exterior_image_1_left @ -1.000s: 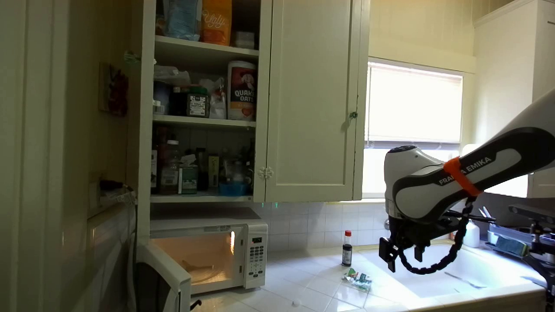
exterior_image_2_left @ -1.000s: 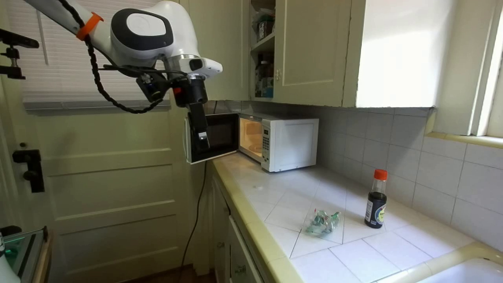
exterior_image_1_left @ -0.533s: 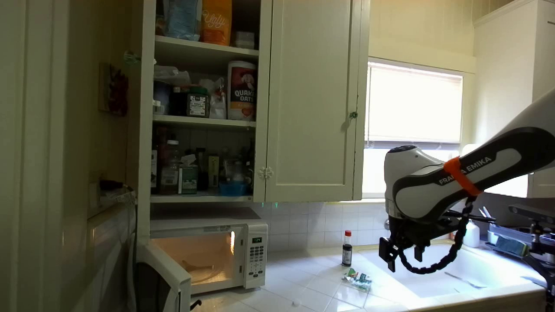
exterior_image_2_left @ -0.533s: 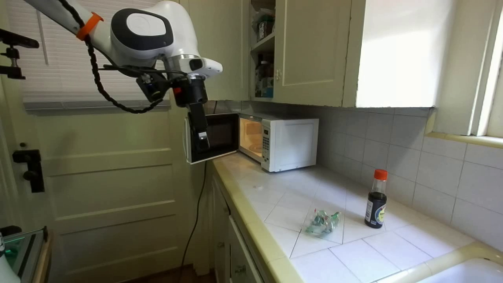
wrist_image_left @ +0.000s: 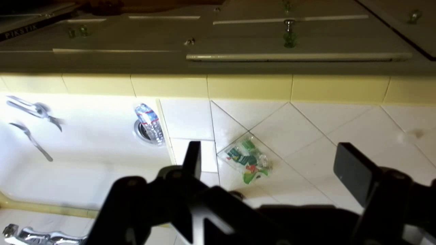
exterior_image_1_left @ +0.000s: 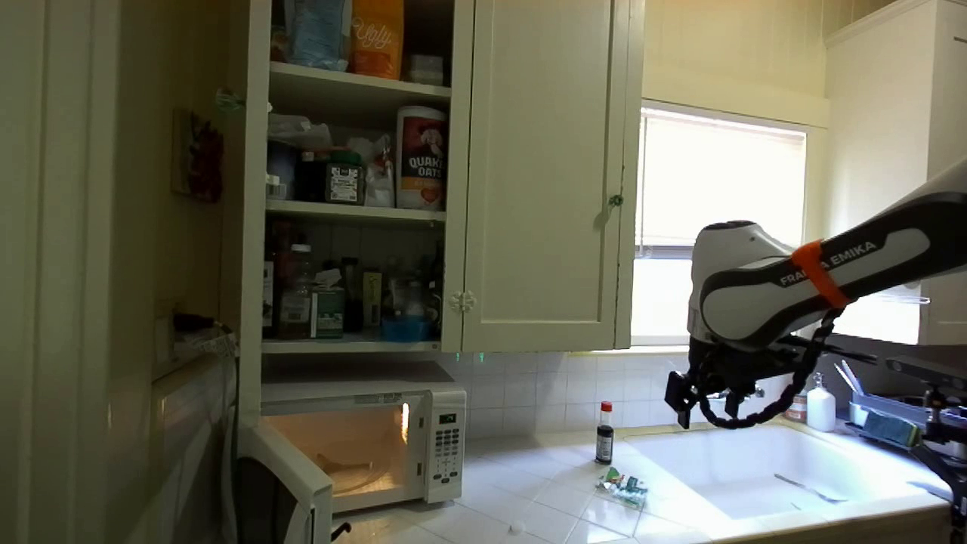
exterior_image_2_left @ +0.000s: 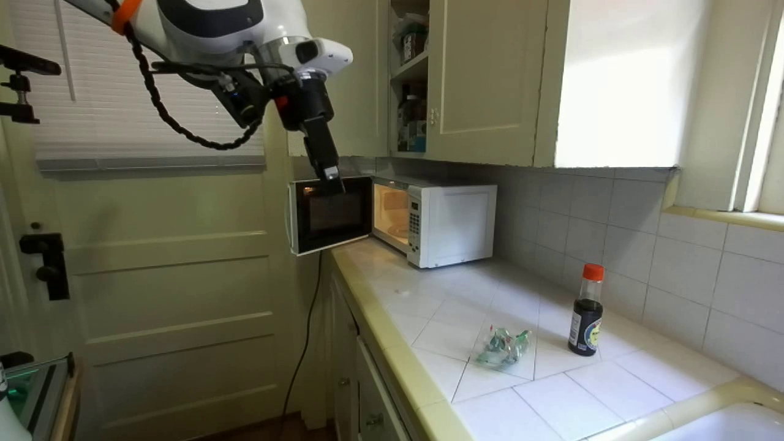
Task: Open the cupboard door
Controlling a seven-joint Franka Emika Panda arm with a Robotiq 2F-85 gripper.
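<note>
The cupboard door (exterior_image_1_left: 540, 166) is a tall cream door with a recessed panel and a small knob (exterior_image_1_left: 616, 200) near its window-side edge. It is shut in its frame, and shows also in an exterior view (exterior_image_2_left: 487, 79). Beside it, the cupboard's shelves stand open. My gripper (exterior_image_1_left: 705, 408) is below the knob's height and apart from the door, over the sink side of the counter. In an exterior view the gripper (exterior_image_2_left: 331, 182) points down and slightly forward. In the wrist view the gripper (wrist_image_left: 274, 166) has its fingers wide apart with nothing between them. The cupboard door is out of the wrist view.
The microwave (exterior_image_2_left: 453, 223) stands with its door (exterior_image_2_left: 334, 214) open. A dark sauce bottle (exterior_image_2_left: 586, 318) with a red cap and a crumpled plastic packet (exterior_image_2_left: 503, 348) lie on the tiled counter (exterior_image_2_left: 441, 318). The sink (exterior_image_1_left: 755, 468) is below the arm. Cupboard shelves (exterior_image_1_left: 355, 210) hold several food packages.
Still at first, then in the last half second my arm and gripper have risen, and the gripper has tilted somewhat. The cupboard door and the counter objects have not moved.
</note>
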